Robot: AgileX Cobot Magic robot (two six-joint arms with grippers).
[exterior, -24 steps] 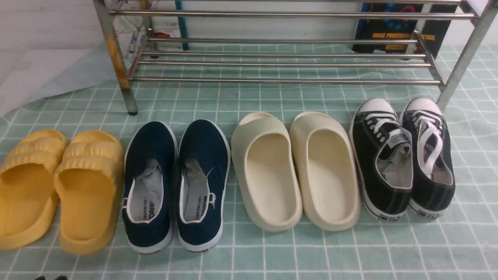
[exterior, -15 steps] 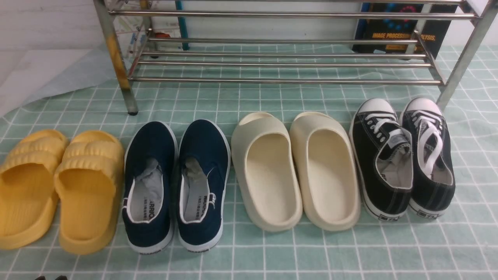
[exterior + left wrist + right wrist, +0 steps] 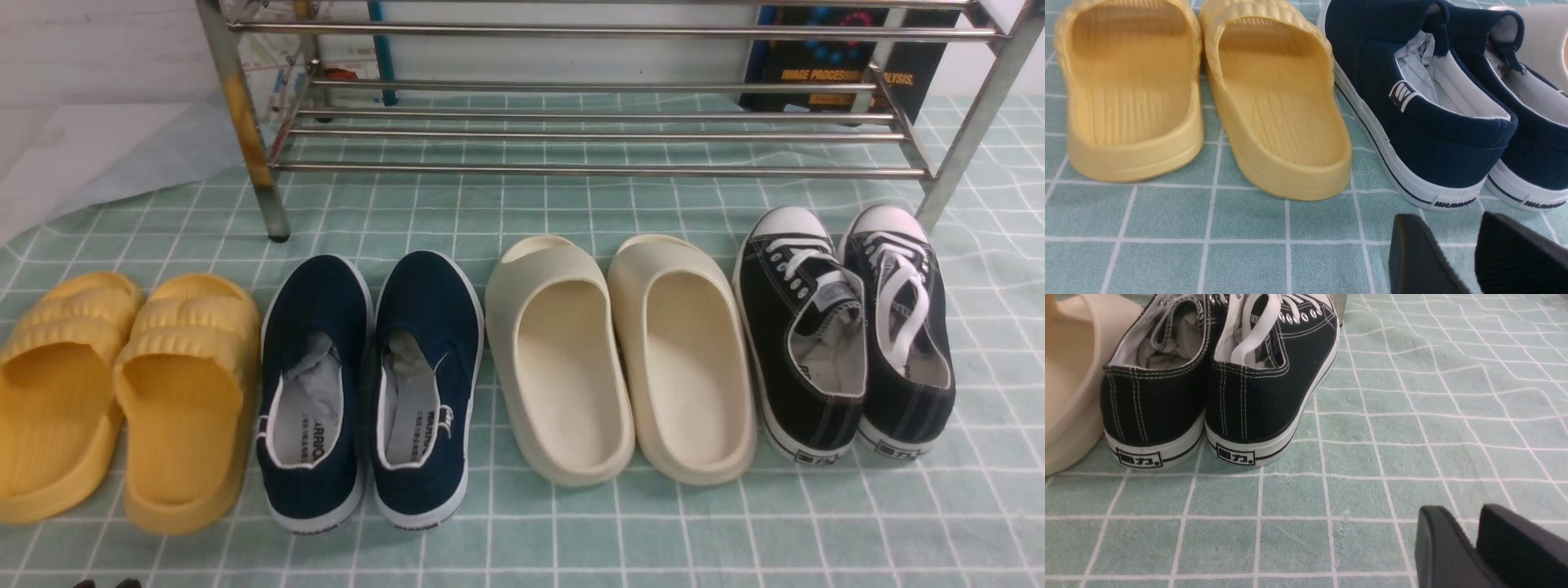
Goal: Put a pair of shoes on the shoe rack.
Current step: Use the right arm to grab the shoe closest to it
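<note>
The tabletop (image 3: 588, 539), covered by a green cloth with a white grid, carries the steel shoe rack (image 3: 604, 171). In front of it stand four pairs: yellow slides (image 3: 184, 490), navy slip-ons (image 3: 318, 278), cream slides (image 3: 555, 441) and, at the robot's right, the black sneakers (image 3: 780, 359), the task's pair. All point their toes toward the rack, presumably so that the heels face the robot for grasping and each shoe can travel forward onto the bars. The sneakers stand side by side, which probably favours lifting them together. The left fingers (image 3: 1412, 245) and right fingers (image 3: 1437, 535) are parted, with nothing between them; the moment appears to precede the first grasp.

Writing, in descending size: a dark book (image 3: 833, 82) behind the rack reads "IMAGE PROCESS…", then "…ALYSIS", partly hidden by a post. The slip-ons' heels bear "WARRIOR", blurred in places. The sneakers' boxed heel labels (image 3: 1236, 455) end in "力"; their first character is unclear.
</note>
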